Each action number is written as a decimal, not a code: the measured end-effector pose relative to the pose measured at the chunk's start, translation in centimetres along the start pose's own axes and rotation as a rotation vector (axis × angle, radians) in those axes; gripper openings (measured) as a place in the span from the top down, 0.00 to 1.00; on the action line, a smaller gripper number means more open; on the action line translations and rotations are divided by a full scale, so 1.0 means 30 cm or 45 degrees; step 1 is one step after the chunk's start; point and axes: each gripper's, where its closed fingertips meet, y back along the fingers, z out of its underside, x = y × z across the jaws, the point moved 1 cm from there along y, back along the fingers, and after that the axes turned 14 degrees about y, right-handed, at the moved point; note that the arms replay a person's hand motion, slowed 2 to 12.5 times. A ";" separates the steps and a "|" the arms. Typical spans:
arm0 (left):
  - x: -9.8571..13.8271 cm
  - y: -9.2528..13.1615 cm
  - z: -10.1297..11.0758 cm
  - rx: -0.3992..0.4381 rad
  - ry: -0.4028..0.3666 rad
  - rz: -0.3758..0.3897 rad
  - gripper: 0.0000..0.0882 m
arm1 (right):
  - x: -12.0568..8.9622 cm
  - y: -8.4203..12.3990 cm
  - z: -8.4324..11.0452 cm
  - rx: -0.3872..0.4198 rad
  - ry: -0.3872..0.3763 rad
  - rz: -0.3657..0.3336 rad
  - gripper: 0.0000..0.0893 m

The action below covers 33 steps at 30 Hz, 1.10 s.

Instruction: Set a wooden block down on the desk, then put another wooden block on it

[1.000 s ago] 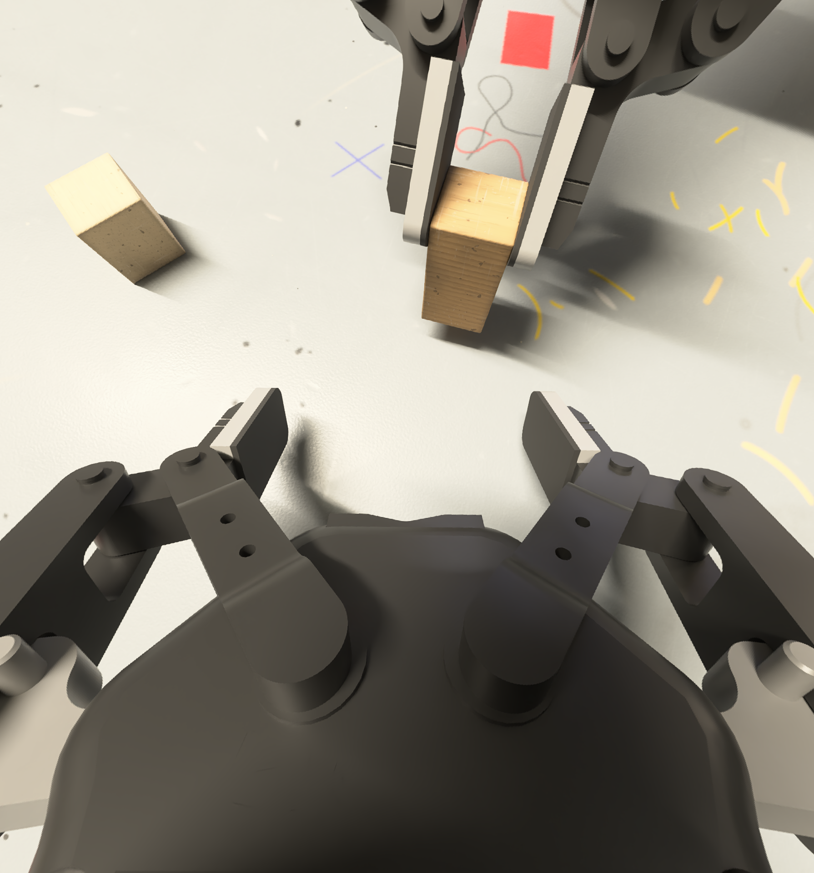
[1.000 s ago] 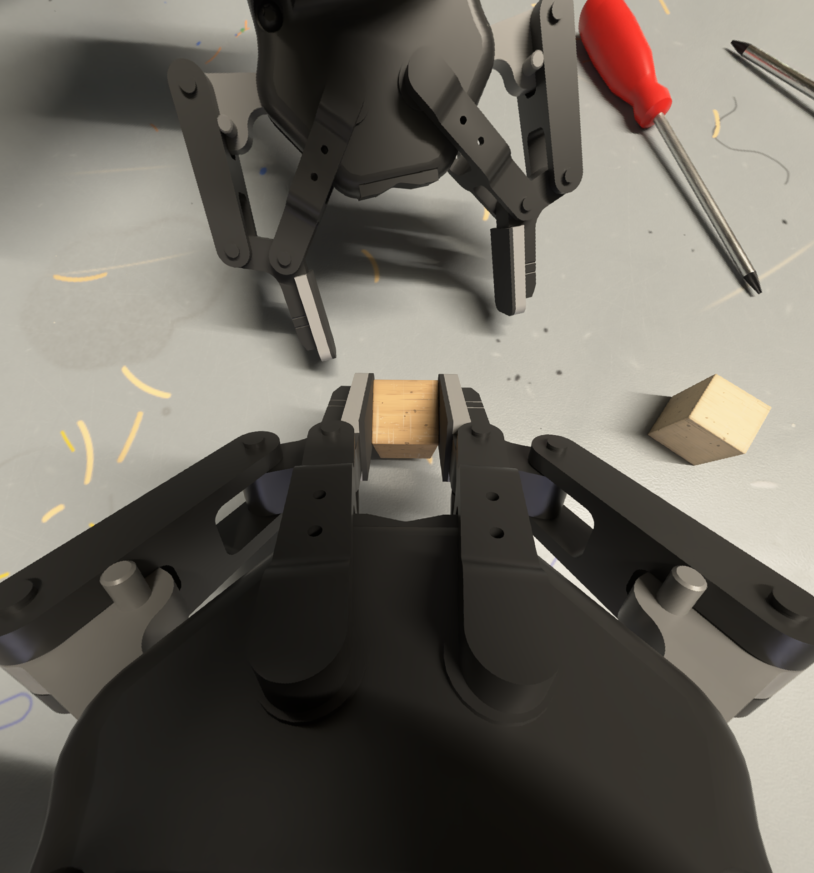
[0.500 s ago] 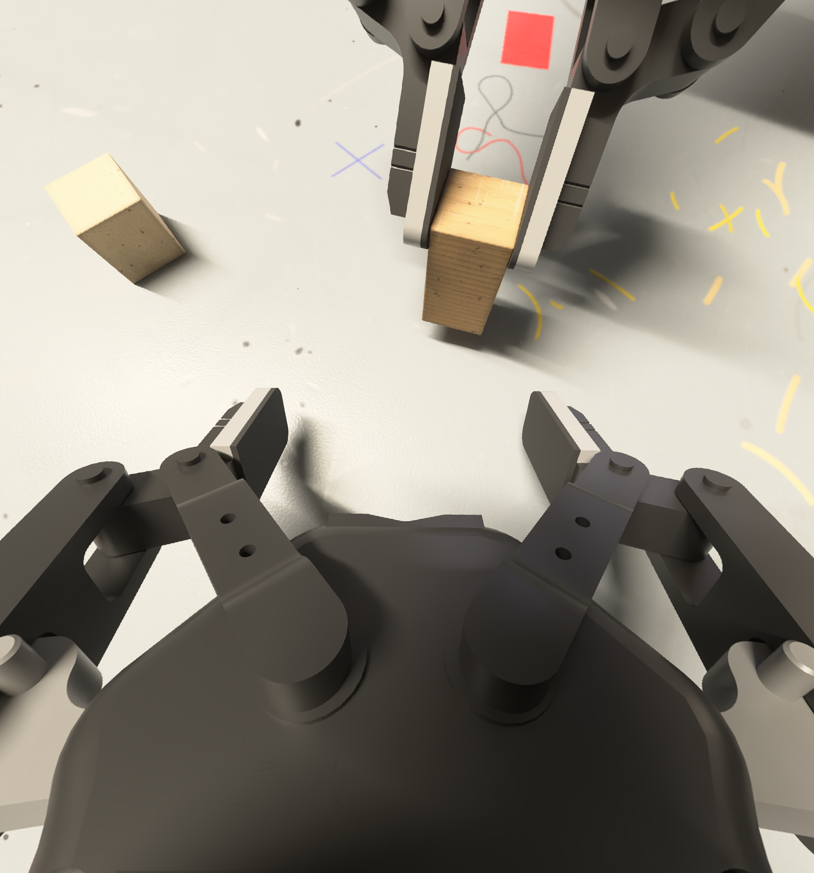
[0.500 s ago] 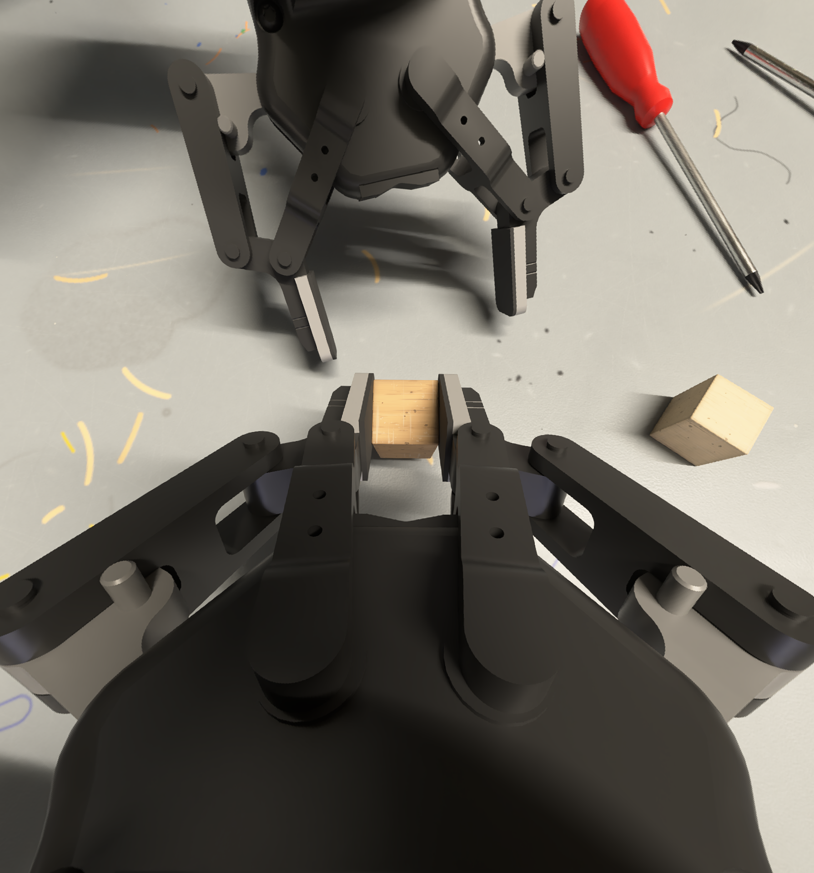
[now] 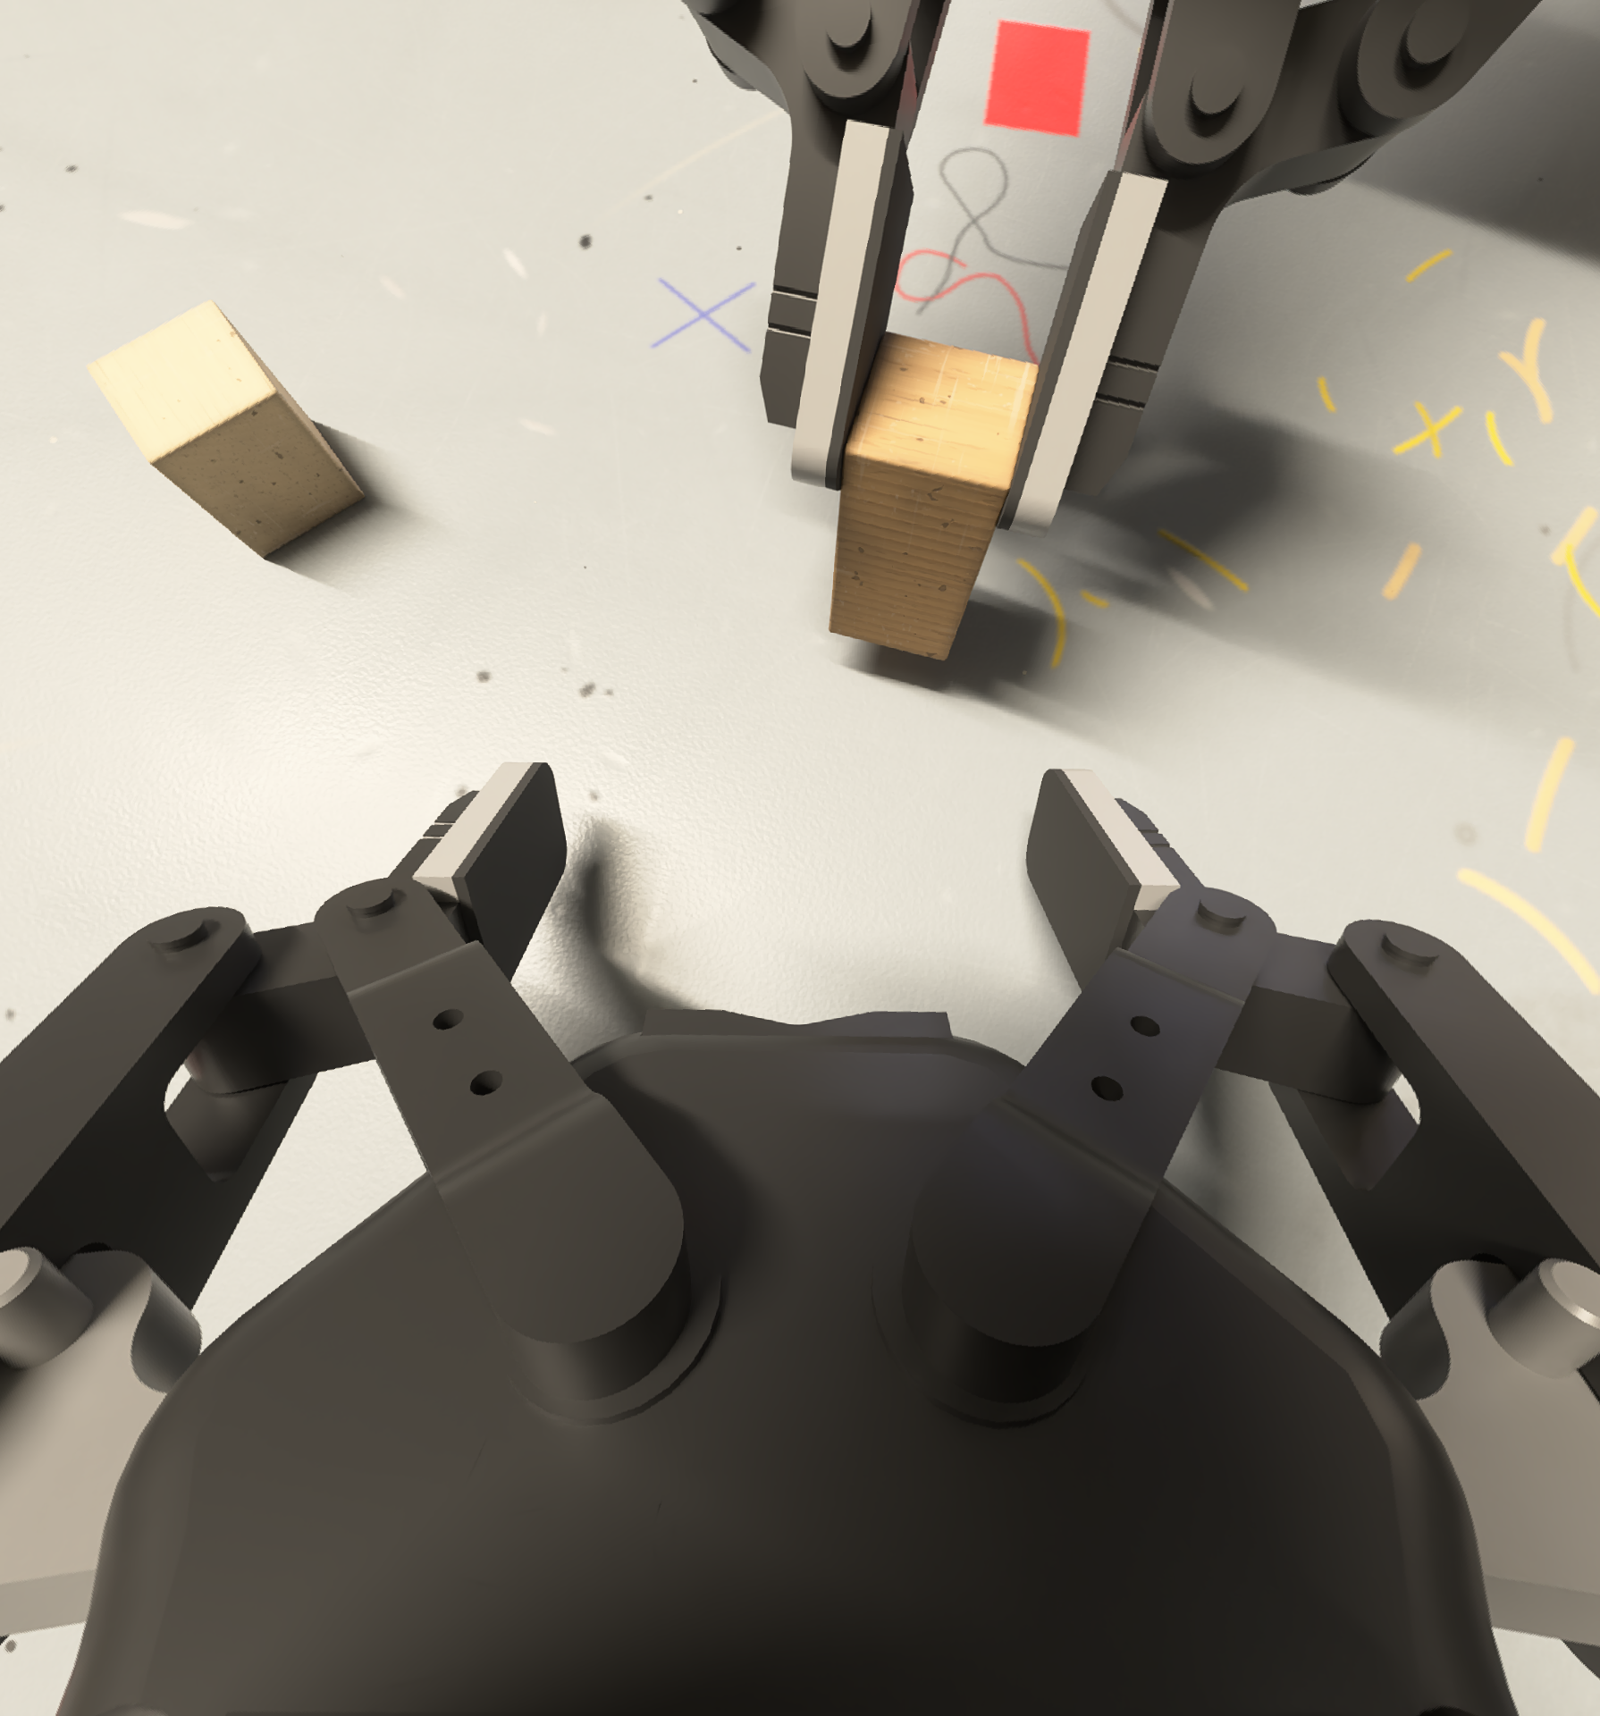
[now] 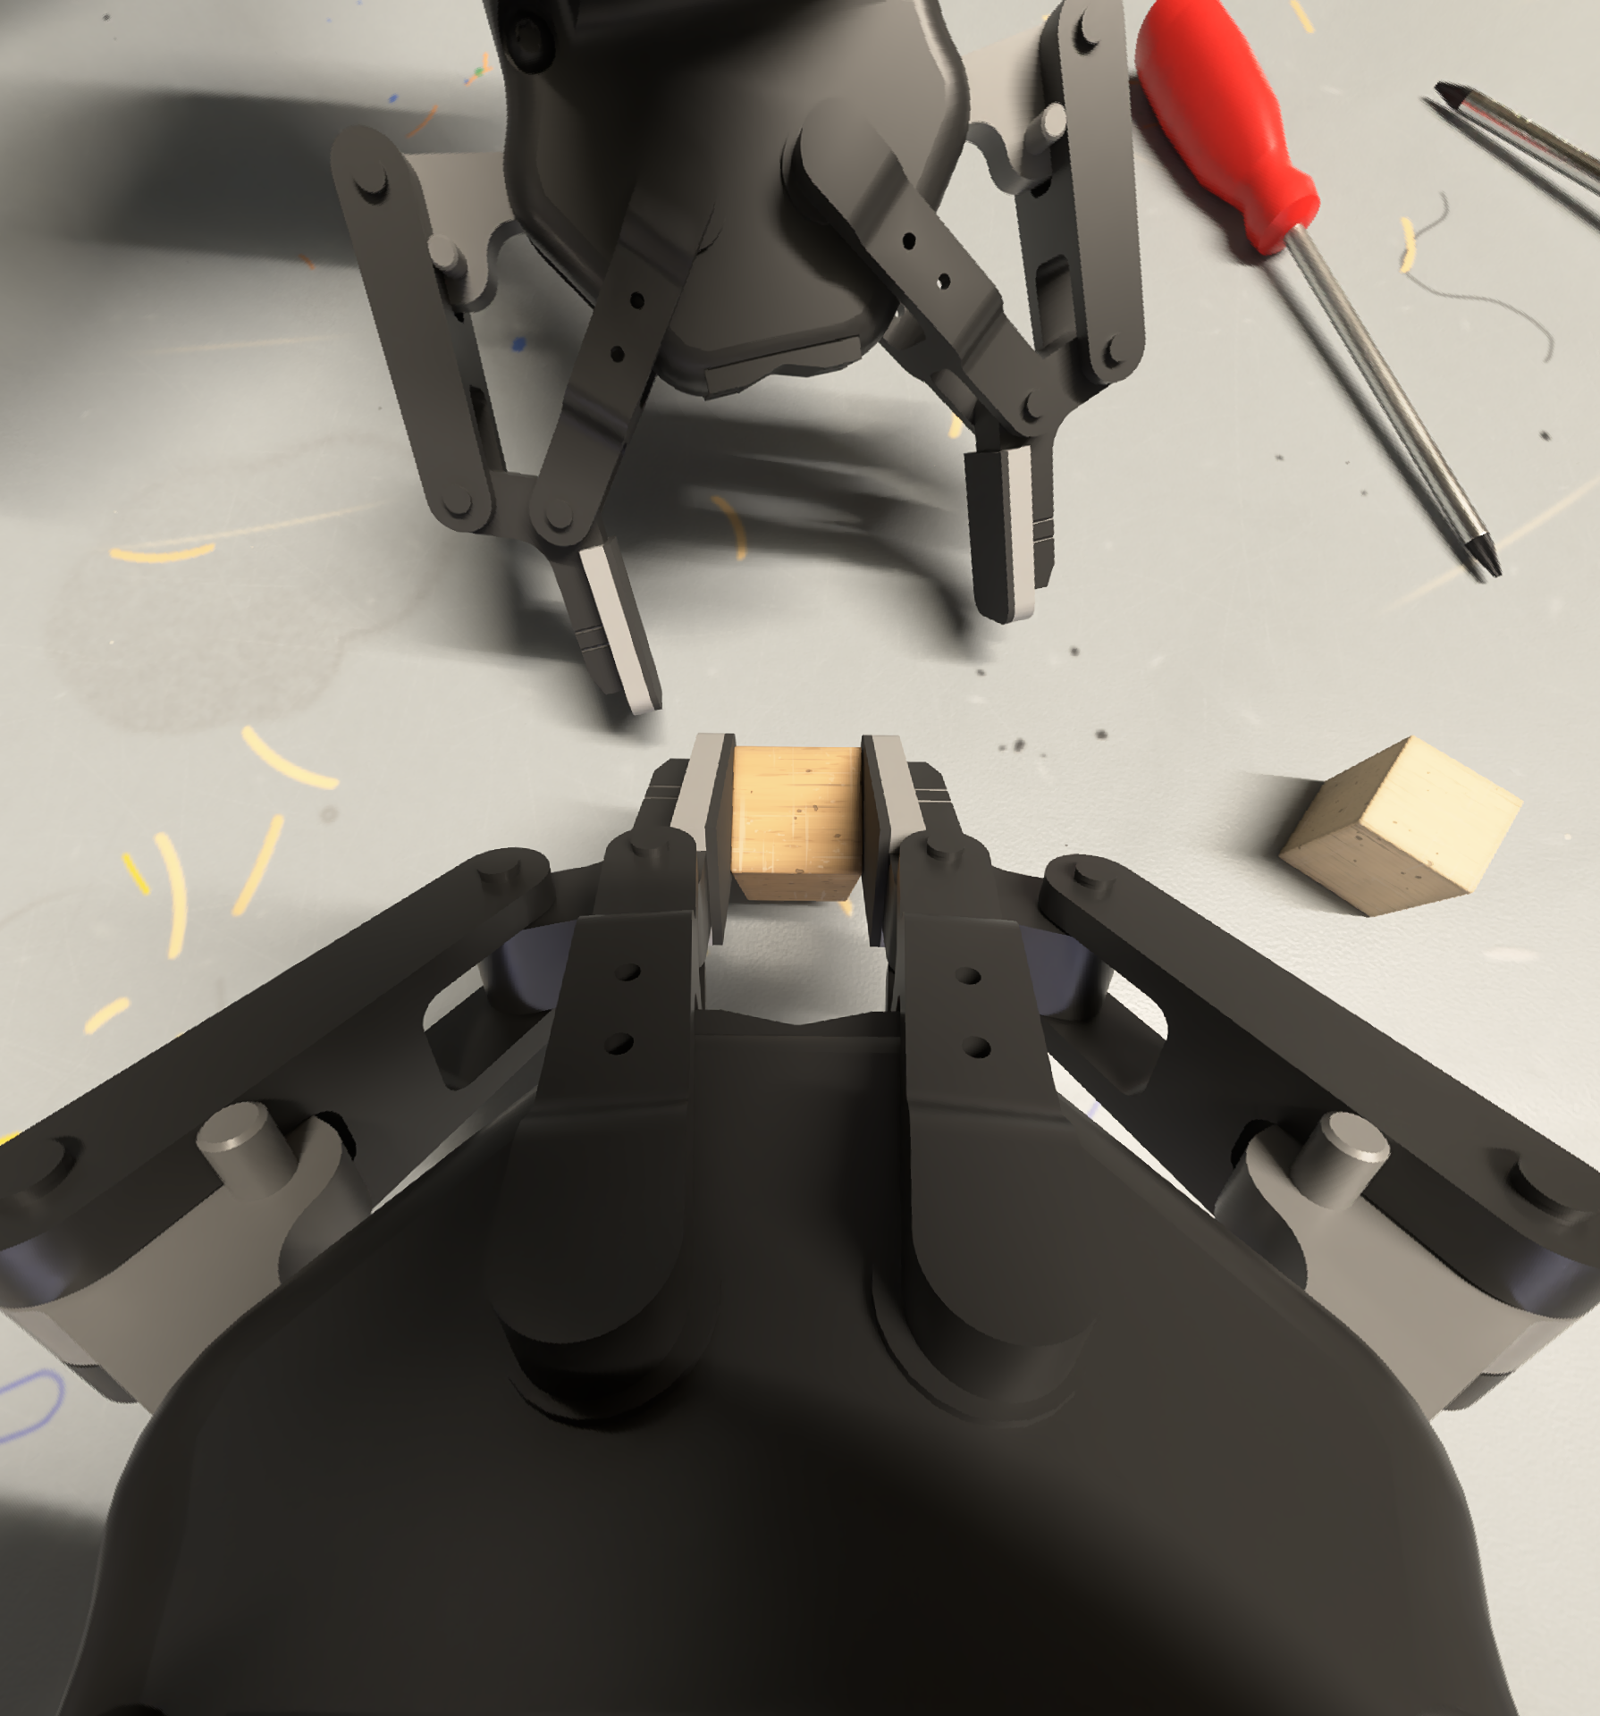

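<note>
My right gripper (image 6: 796, 789) is shut on an orange-brown wooden block (image 6: 794, 817); the left wrist view shows that block (image 5: 917, 520) between the right gripper's fingers (image 5: 931, 483), its lower end at or just above the desk. A paler wooden block (image 5: 220, 427) lies alone on the desk at the left; in the right wrist view it (image 6: 1400, 826) lies at the right. My left gripper (image 5: 792, 836) is open and empty, close above the desk just in front of the held block; it also shows in the right wrist view (image 6: 819, 641).
A red-handled screwdriver (image 6: 1242, 158) and a dark pencil-like tool (image 6: 1558, 158) lie at the far right. A red square (image 5: 1036, 79), a blue cross (image 5: 705, 316) and yellow streaks (image 5: 1539, 557) mark the light desk.
The right gripper and its block have shifted very slightly; the left gripper stays open and still.
</note>
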 end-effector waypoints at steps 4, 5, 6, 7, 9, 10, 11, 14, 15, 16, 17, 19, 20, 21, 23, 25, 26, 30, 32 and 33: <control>0.000 0.000 0.000 0.000 0.000 0.000 0.03 | 0.001 0.001 -0.002 0.007 -0.004 0.001 0.74; 0.000 0.000 0.000 0.000 0.000 0.000 0.03 | 0.001 0.002 -0.003 0.010 -0.004 0.000 0.74; 0.000 0.000 0.000 0.000 0.000 0.000 0.03 | 0.001 0.003 -0.004 0.014 -0.005 -0.002 0.74; 0.000 0.000 0.000 0.000 0.000 0.000 0.03 | 0.000 0.003 -0.005 0.018 -0.004 -0.003 0.74; 0.000 0.000 0.000 0.000 0.000 0.000 0.03 | 0.000 0.006 -0.008 0.025 -0.004 -0.004 0.74; 0.000 0.000 0.000 0.000 0.000 0.000 0.03 | 0.000 0.007 -0.009 0.028 -0.005 -0.003 0.74; 0.000 0.000 0.000 0.000 0.000 0.000 0.03 | 0.001 0.008 -0.010 0.030 -0.005 -0.002 0.74; 0.000 0.000 0.000 0.000 0.000 0.000 0.03 | 0.003 0.011 -0.012 0.037 -0.010 0.001 0.74; 0.000 0.000 0.000 0.000 0.000 0.000 0.03 | 0.003 0.012 -0.013 0.039 -0.012 0.000 0.74; 0.000 0.000 0.000 0.000 0.000 0.000 0.03 | 0.003 0.013 -0.013 0.041 -0.014 -0.001 0.74; 0.000 0.000 0.000 0.000 0.000 0.000 0.03 | 0.002 0.013 -0.014 0.043 -0.016 -0.004 0.74; 0.000 0.000 0.000 0.000 0.000 0.000 0.03 | 0.000 0.014 -0.014 0.044 -0.016 -0.009 0.74; 0.000 0.000 0.000 0.000 0.000 0.000 0.03 | 0.000 0.014 -0.014 0.044 -0.016 -0.009 0.74; 0.000 0.000 0.000 0.000 0.000 0.000 0.03 | 0.001 0.014 -0.013 0.042 -0.015 -0.007 0.74; 0.000 0.000 0.000 0.001 0.000 0.000 0.03 | 0.001 0.014 -0.013 0.039 -0.011 -0.002 0.74; 0.000 0.000 -0.001 0.001 0.000 0.000 0.03 | 0.000 0.014 -0.014 0.038 -0.009 -0.002 0.74; 0.000 0.000 -0.001 0.001 0.000 0.000 0.03 | -0.001 0.014 -0.015 0.039 -0.008 -0.003 0.74; 0.000 0.000 -0.001 0.001 0.000 0.000 0.03 | -0.002 0.013 -0.016 0.040 -0.012 -0.006 0.74; 0.000 0.000 -0.001 0.001 0.000 0.000 0.03 | -0.001 0.013 -0.015 0.040 -0.015 -0.006 0.74; 0.000 0.000 -0.001 0.001 0.000 0.000 0.03 | -0.001 0.012 -0.014 0.039 -0.016 -0.006 0.74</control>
